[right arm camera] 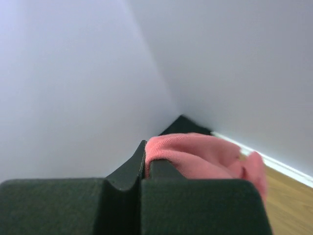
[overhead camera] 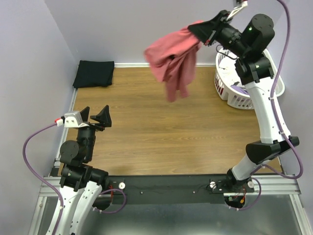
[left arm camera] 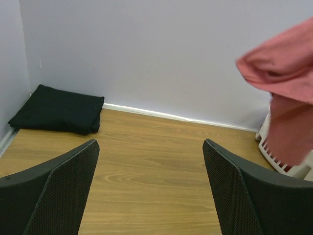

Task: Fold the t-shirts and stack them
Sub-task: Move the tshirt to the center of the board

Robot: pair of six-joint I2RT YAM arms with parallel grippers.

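Note:
The coral-red t-shirt [overhead camera: 171, 58] hangs bunched in the air above the far middle of the table, pinched by my right gripper [overhead camera: 198, 30], which is shut on its top edge. In the right wrist view the red cloth [right arm camera: 195, 154] sits clamped between the closed jaws. The black t-shirt [overhead camera: 94, 73] lies folded in the far left corner; the left wrist view shows the black t-shirt [left arm camera: 56, 108] against the wall and the coral-red t-shirt [left arm camera: 286, 88] dangling at right. My left gripper [overhead camera: 94, 116] stands open and empty over the near left of the table.
A white slatted basket [overhead camera: 234, 90] stands at the far right, behind the right arm. The wooden tabletop [overhead camera: 161, 137] is walled at the back and left. A purple cable [overhead camera: 34, 142] loops by the left arm.

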